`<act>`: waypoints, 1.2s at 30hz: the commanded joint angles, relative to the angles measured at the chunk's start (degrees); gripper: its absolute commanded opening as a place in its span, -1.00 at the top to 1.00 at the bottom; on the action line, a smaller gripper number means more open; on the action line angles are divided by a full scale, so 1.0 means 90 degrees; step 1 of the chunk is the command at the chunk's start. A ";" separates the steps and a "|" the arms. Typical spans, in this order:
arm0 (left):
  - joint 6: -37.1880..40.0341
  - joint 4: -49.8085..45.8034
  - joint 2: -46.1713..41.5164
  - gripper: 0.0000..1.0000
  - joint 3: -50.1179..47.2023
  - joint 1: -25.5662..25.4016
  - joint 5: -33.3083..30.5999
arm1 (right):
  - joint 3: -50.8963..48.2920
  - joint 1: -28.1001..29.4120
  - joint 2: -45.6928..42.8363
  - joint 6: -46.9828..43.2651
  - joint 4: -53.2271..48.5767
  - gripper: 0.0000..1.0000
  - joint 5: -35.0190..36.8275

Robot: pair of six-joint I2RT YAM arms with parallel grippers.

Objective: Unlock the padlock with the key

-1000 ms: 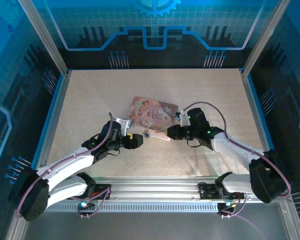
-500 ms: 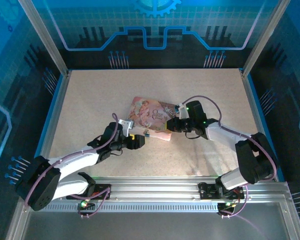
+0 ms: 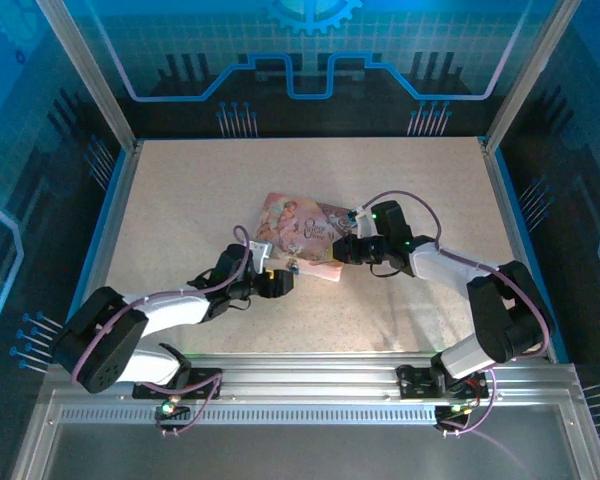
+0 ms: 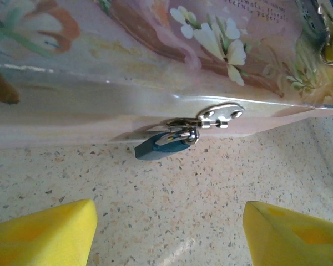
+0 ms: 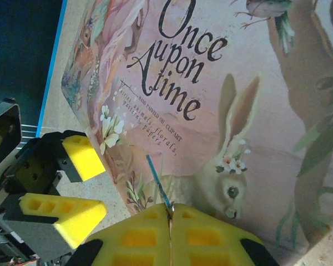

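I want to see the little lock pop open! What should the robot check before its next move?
1. Key gripped: the right gripper is shut on the key, a thin sliver poking out. Ok.
2. Padlock found: the padlock hangs from the hasp on the pink tin. Ok.
3. Padlock held steady: the left gripper is open, with its pads apart and not touching the padlock. Not ok.
4. Key lined up with the padlock: the lock's key end is out of sight. Cannot tell.
5. Path to the padlock: bare table lies in front of it. Ok.
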 commanded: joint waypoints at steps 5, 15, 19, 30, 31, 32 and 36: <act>0.0084 0.0755 0.0460 -0.37 -0.0019 0.0042 0.0116 | -0.0188 -0.0061 -0.0005 -0.0208 -0.0647 0.87 0.0214; -0.0083 0.1581 0.1099 -0.26 0.0083 0.0034 0.0068 | -0.0258 -0.0064 -0.0036 -0.0238 -0.0608 0.87 0.0187; -0.0247 0.1878 0.1401 -0.23 0.0163 0.0022 0.0101 | -0.0287 -0.0070 -0.0065 -0.0226 -0.0601 0.87 0.0194; -0.0452 0.2174 0.1753 -0.16 0.0310 -0.0082 0.0156 | -0.0344 -0.0067 -0.0056 -0.0219 -0.0540 0.86 0.0204; -0.0454 0.2175 0.1759 -0.15 0.0331 -0.0106 0.0146 | -0.0346 -0.0061 -0.0048 -0.0214 -0.0530 0.87 0.0206; -0.0453 0.2172 0.1764 -0.14 0.0344 -0.0130 0.0145 | -0.0353 -0.0061 -0.0046 -0.0204 -0.0521 0.86 0.0195; -0.0491 0.2169 0.1786 -0.10 0.0412 -0.0221 0.0091 | -0.0394 -0.0061 -0.0036 -0.0180 -0.0463 0.87 0.0205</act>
